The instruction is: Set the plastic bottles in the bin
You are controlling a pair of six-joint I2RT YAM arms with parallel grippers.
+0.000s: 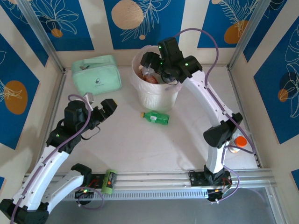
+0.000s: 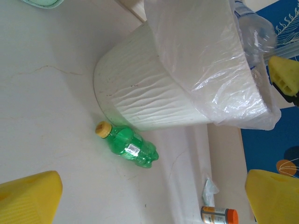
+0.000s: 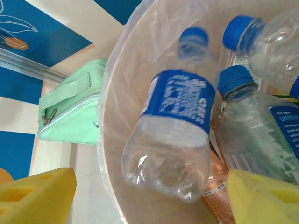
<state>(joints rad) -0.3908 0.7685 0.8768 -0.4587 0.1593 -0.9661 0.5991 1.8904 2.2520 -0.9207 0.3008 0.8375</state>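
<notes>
Poising our right gripper [image 1: 150, 65] spread above the bin [image 1: 156, 98], we aim the spread left gripper [image 1: 100, 105] at the bottle [image 1: 155, 117] beside it.

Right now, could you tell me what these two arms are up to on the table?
The right gripper hangs open over the bin. A clear blue-labelled bottle lies just below its fingers, on top of several other bottles inside. The left gripper is open and empty, facing a green bottle that lies on the table beside the bin. An orange-capped bottle also waits near the table's right edge.
</notes>
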